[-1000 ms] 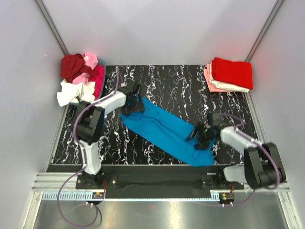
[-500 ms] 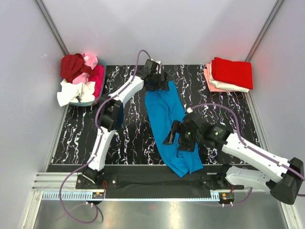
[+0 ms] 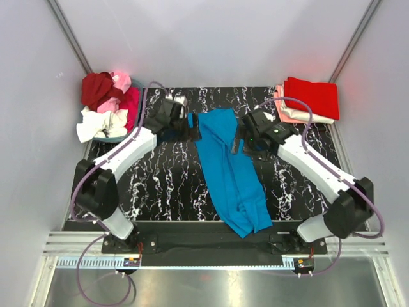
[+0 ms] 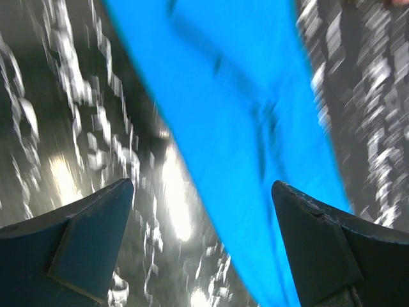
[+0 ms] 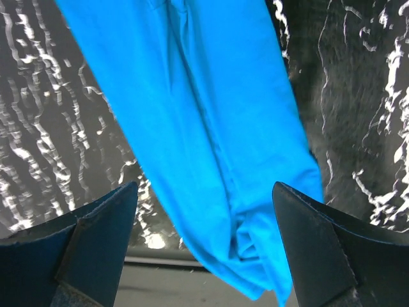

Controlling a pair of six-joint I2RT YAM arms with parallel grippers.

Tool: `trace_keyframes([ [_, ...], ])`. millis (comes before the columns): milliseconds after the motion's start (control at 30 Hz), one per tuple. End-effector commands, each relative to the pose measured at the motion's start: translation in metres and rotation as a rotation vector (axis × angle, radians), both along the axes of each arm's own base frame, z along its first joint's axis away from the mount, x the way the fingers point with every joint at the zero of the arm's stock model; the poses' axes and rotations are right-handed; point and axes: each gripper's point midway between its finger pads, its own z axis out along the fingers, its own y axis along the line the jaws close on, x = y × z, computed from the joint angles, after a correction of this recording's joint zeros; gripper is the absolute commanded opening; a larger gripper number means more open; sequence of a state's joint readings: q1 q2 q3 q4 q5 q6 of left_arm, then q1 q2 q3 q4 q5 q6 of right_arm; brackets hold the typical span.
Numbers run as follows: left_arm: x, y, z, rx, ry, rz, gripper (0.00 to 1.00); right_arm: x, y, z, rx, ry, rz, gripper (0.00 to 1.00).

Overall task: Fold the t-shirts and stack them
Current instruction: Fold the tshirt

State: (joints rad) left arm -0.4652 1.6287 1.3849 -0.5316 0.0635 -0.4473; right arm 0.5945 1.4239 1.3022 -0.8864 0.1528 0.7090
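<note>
The bright blue t-shirt (image 3: 227, 169) lies as a long narrow strip on the black marbled table (image 3: 160, 185), running from the far middle to the near edge, bunched at its near end. My left gripper (image 3: 190, 128) is open just left of the shirt's far end. In the left wrist view its jaws (image 4: 203, 204) stand wide apart over the shirt's edge (image 4: 236, 115) and hold nothing. My right gripper (image 3: 243, 142) is open just right of the far end. In the right wrist view it (image 5: 204, 211) hovers empty above the shirt (image 5: 198, 128).
A heap of red, pink and white t-shirts (image 3: 107, 105) sits in a basket at the far left corner. A folded stack, red on top of cream and pink (image 3: 308, 100), lies at the far right corner. The table's near edge (image 5: 160, 261) shows below the shirt.
The blue shirt has swung from a diagonal to lengthwise. Both arms moved to its far end, the left back from the far edge, the right up from the shirt's middle; both now stand open.
</note>
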Motion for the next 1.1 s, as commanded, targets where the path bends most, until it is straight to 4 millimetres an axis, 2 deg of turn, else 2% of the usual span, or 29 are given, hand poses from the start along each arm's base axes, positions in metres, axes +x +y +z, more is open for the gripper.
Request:
trace_keyframes([
  [0, -0.014, -0.019, -0.047, -0.032, 0.052, 0.003, 0.96, 0.009, -0.007, 0.007, -0.09, -0.022, 0.041, 0.93],
  [67, -0.017, -0.043, -0.053, -0.068, 0.057, -0.047, 0.95, 0.003, -0.006, 0.004, -0.057, -0.023, 0.036, 0.92],
  [100, -0.012, -0.054, -0.059, -0.069, 0.068, -0.064, 0.95, -0.001, -0.003, 0.004, -0.023, -0.017, 0.037, 0.92],
  [167, -0.01, -0.079, -0.058, -0.096, 0.057, -0.115, 0.93, -0.012, -0.004, -0.002, 0.013, -0.016, 0.035, 0.92],
  [200, -0.002, -0.09, -0.062, -0.099, 0.058, -0.119, 0.93, -0.018, -0.002, -0.003, 0.045, -0.005, 0.034, 0.92],
  [267, 0.006, -0.101, -0.068, -0.104, 0.068, -0.119, 0.93, -0.031, -0.005, -0.009, 0.072, 0.003, 0.034, 0.91],
  [333, 0.018, -0.111, -0.082, -0.101, 0.104, -0.103, 0.93, -0.044, -0.011, -0.013, 0.094, 0.01, 0.023, 0.91],
  [367, 0.027, -0.115, -0.079, -0.102, 0.098, -0.094, 0.93, -0.048, -0.012, -0.014, 0.101, 0.012, 0.022, 0.91],
  [400, 0.029, -0.116, -0.102, -0.075, 0.144, -0.079, 0.93, -0.051, -0.014, -0.014, 0.105, 0.012, 0.017, 0.91],
  [433, 0.03, -0.113, -0.11, -0.046, 0.17, -0.065, 0.93, -0.057, -0.017, -0.014, 0.111, 0.007, 0.018, 0.91],
  [467, 0.039, -0.117, -0.11, -0.039, 0.164, -0.057, 0.93, -0.059, -0.019, -0.014, 0.113, 0.005, 0.019, 0.91],
  [500, 0.041, -0.116, -0.132, -0.005, 0.199, -0.048, 0.93, -0.061, -0.02, -0.013, 0.117, 0.003, 0.014, 0.91],
  [533, 0.041, -0.11, -0.142, 0.034, 0.227, -0.034, 0.93, -0.064, -0.022, -0.011, 0.121, -0.004, 0.014, 0.91],
  [567, 0.052, -0.113, -0.139, 0.036, 0.215, -0.026, 0.93, -0.066, -0.022, -0.01, 0.125, -0.003, 0.018, 0.91],
  [600, 0.054, -0.109, -0.159, 0.067, 0.248, -0.015, 0.93, -0.068, -0.024, -0.01, 0.121, -0.001, 0.02, 0.91],
  [667, 0.062, -0.095, -0.176, 0.097, 0.293, 0.025, 0.93, -0.07, -0.026, -0.003, 0.122, -0.018, 0.026, 0.91],
  [733, 0.066, -0.081, -0.184, 0.11, 0.331, 0.066, 0.91, -0.07, -0.028, 0.005, 0.121, -0.034, 0.029, 0.92],
  [767, 0.076, -0.071, -0.182, 0.107, 0.33, 0.094, 0.91, -0.069, -0.029, 0.007, 0.118, -0.044, 0.028, 0.92],
  [833, 0.081, -0.057, -0.187, 0.134, 0.354, 0.115, 0.91, -0.068, -0.028, 0.013, 0.128, -0.059, 0.034, 0.92],
  [900, 0.102, -0.043, -0.185, 0.134, 0.347, 0.131, 0.91, -0.066, -0.026, 0.015, 0.134, -0.066, 0.043, 0.93],
  [933, 0.106, -0.03, -0.187, 0.146, 0.378, 0.143, 0.91, -0.065, -0.024, 0.015, 0.135, -0.066, 0.047, 0.93],
  [967, 0.123, -0.03, -0.184, 0.133, 0.358, 0.144, 0.91, -0.064, -0.023, 0.014, 0.134, -0.062, 0.053, 0.93],
  [1000, 0.127, -0.027, -0.184, 0.131, 0.361, 0.122, 0.91, -0.062, -0.022, 0.011, 0.127, -0.053, 0.053, 0.93],
  [1033, 0.147, -0.022, -0.169, 0.107, 0.312, 0.128, 0.91, -0.062, -0.021, 0.009, 0.123, -0.048, 0.059, 0.93],
  [1067, 0.152, -0.019, -0.179, 0.11, 0.318, 0.121, 0.91, -0.06, -0.02, 0.007, 0.118, -0.047, 0.063, 0.94],
])
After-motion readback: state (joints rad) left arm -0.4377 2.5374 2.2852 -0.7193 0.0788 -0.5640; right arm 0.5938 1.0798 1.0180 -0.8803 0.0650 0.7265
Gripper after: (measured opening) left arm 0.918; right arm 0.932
